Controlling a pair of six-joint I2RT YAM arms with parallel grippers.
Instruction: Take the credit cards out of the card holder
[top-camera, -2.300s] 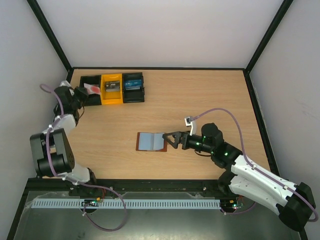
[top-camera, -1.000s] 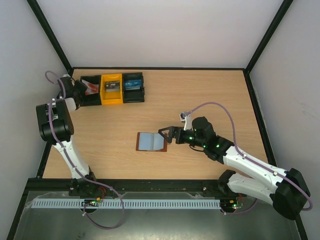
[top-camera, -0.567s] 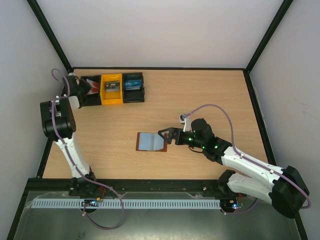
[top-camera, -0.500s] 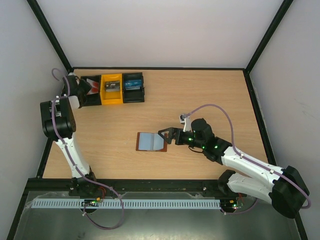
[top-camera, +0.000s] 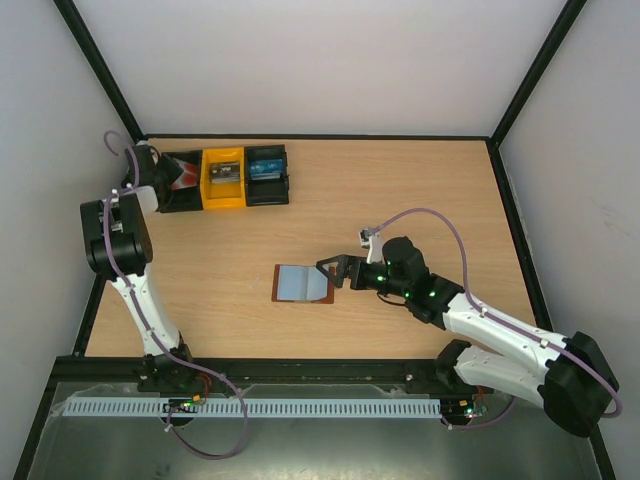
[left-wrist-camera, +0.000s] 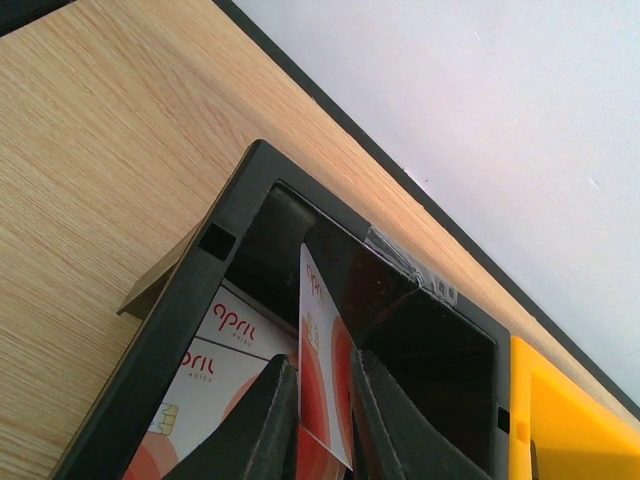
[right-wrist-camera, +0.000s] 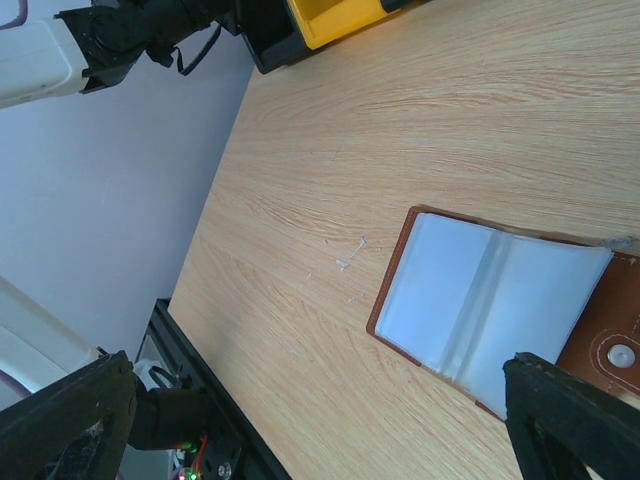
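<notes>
Your right gripper is spread wide and empty, just beside the right edge of the card holder. The holder lies open with its grey-blue faces up. Well off to its far left, your left gripper is letting go of a red-and-white card on edge over the black bin, where a second card lies. The wooden table is enclosed by white walls. Since 2.3 seconds ago your left gripper has swung over the bin and your right has edged nearer the holder.

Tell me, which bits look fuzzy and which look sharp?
Right wrist view: the near fingers are dark and soft, the card holder sharp. Left wrist view: the table grain and the red and white card are crisp. Top view: light even, shadows faint.
</notes>
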